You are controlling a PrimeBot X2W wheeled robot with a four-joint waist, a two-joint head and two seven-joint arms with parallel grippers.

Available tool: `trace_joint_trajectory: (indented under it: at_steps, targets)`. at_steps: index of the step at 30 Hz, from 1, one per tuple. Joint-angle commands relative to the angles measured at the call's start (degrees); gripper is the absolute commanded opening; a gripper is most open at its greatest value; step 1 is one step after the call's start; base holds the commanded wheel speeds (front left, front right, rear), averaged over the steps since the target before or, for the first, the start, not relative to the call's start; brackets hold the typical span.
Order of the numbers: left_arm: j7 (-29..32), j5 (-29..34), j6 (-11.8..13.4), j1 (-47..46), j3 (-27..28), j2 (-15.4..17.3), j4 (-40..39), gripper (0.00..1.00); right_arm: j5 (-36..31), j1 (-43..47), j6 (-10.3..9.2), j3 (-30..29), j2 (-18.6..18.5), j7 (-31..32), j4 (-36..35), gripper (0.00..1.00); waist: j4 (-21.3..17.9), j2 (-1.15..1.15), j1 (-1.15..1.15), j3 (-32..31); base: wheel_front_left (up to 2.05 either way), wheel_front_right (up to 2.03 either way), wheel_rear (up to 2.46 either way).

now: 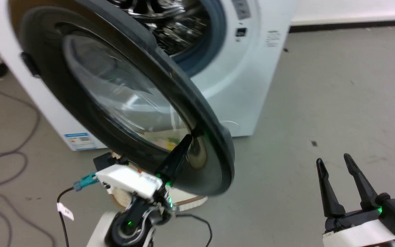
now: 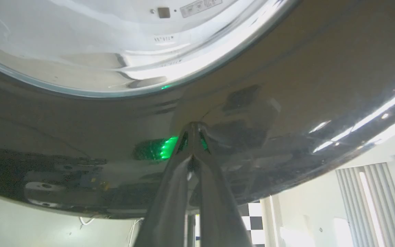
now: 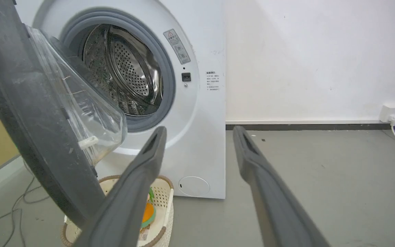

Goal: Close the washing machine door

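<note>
Washing machine door (image 1: 115,103), half-open before the washing machine (image 1: 245,75): stiff, its glossy rim probably slippery; push the rim, not the glass. Left gripper (image 1: 189,139) fingers clenched, tips on rim; right gripper (image 1: 333,158) fingers released, apart from door.

Our head camera looks steeply down onto the washing machine door (image 1: 115,96). The left wrist camera sits almost against it (looking upward). The right wrist camera, low and farther back, faces the same door and the drum (image 3: 129,72).
</note>
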Motion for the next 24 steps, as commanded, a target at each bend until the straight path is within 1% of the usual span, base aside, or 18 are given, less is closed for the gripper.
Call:
trace_joint_trajectory:
  at_steps: [1, 3, 9, 10, 15, 20, 24]
  targets:
    - [-2.72, 1.19, -0.63, -2.64, -1.24, -0.06, 2.16, 0.00, 0.49, -1.22, 0.05, -0.14, 0.11, -0.25, -0.34, 1.00, -2.83, 0.00, 0.00, 1.90, 0.00, 0.00, 0.00]
    - [-5.53, 1.25, -1.29, -4.97, -2.45, -0.06, 4.63, 0.00, 0.62, -1.61, 0.05, -0.30, 0.26, -0.25, -0.42, 1.00, -4.23, 0.00, 0.00, 2.55, 0.00, 0.00, 0.00]
    - [-14.21, -1.18, -2.82, -12.83, -4.76, -0.06, 12.47, 0.00, 0.66, -2.15, 0.05, -0.16, 1.05, -0.25, -0.21, 1.00, -8.16, 0.00, 0.00, 3.81, 0.00, 0.00, 0.00]
    - [-14.21, -1.18, -2.82, -12.83, -4.76, -0.06, 12.47, 0.00, 0.66, -2.15, 0.05, -0.16, 1.05, -0.25, -0.21, 1.00, -8.16, 0.00, 0.00, 3.81, 0.00, 0.00, 0.00]
    - [-19.89, -4.82, -3.65, -19.47, -5.97, -0.06, 19.04, 0.00, 0.82, -2.57, 0.05, 0.32, 1.47, -0.25, -0.02, 1.00, -10.54, 0.00, 0.00, 4.38, 0.00, 0.00, 0.00]
    - [-22.34, -7.27, -4.41, -26.33, -7.17, -0.06, 25.84, 0.00, 0.96, -3.10, 0.05, 0.73, 1.67, -0.25, 0.12, 1.00, -11.67, 0.00, 0.00, 4.91, 0.00, 0.00, 0.00]
    - [-23.50, -8.76, -5.24, -30.69, -8.86, -0.06, 30.35, 0.00, 0.93, -3.20, 0.05, 0.93, 2.05, -0.25, 0.33, 1.00, -11.61, 0.00, 0.00, 5.21, 0.00, 0.00, 0.00]
